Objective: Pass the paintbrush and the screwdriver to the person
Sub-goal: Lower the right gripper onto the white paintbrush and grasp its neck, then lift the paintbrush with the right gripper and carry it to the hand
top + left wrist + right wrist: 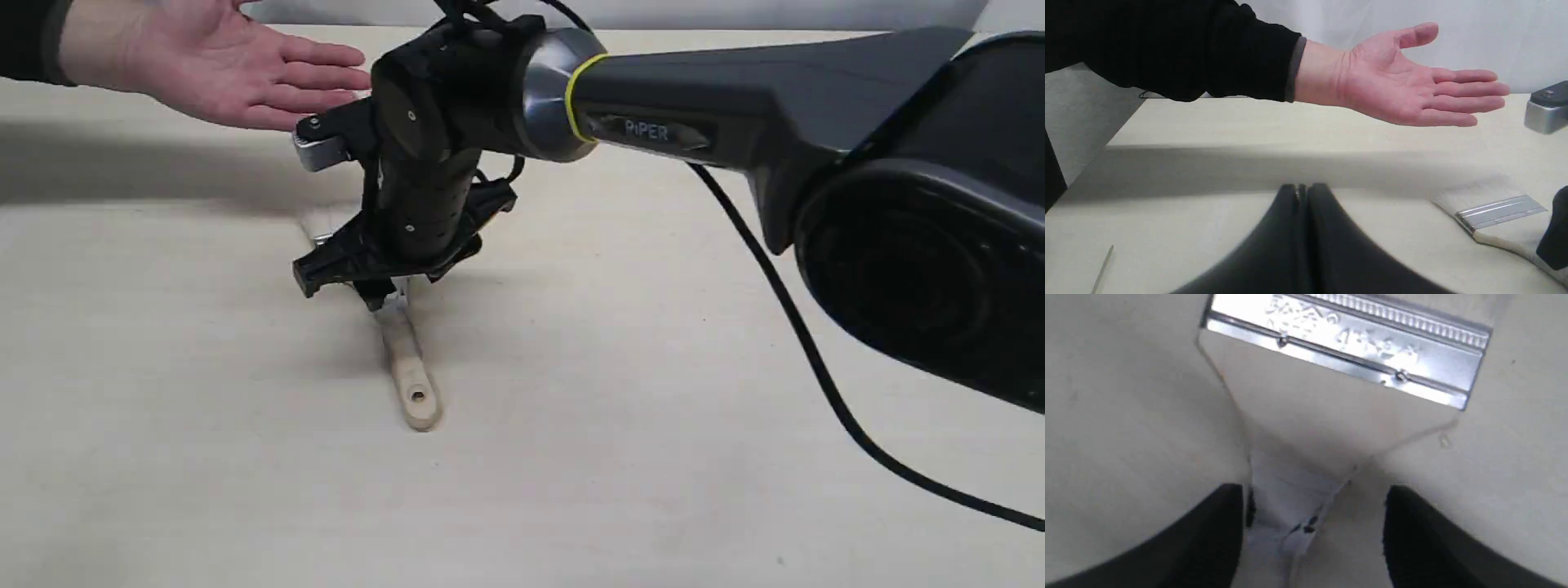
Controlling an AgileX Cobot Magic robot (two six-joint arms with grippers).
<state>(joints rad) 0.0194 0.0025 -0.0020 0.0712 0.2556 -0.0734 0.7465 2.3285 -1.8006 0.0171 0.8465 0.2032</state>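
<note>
Exterior view: nothing handed over yet, as far as shows. Paintbrush (411, 371) lies flat on the table (694, 425), its wooden handle with the hole pointing to 6 o'clock and its head toward 11 o'clock under the arm. Right gripper (382, 299) is down over the handle next to the ferrule. Person's hand (216, 69) is held out palm up at 10 o'clock, empty, apart from the brush. Screwdriver not seen here. Left wrist view: left gripper (1302, 192) has its fingers pressed together with nothing between, well above the table. Pale bristles and silver ferrule lie off to one side, the open palm beyond. Thin sliver (1102, 267) at the frame edge may be the screwdriver shaft, cannot tell. Right wrist view: fingers (1220, 531) are spread either side of the narrowing handle neck, one close against it, the other clear, not clamped. Ferrule is bright and stamped with two rivets; the wood is pale, with a whitish smear at the neck. Left to do, by my read: grasp, lift and deliver the brush, then the screwdriver.
</note>
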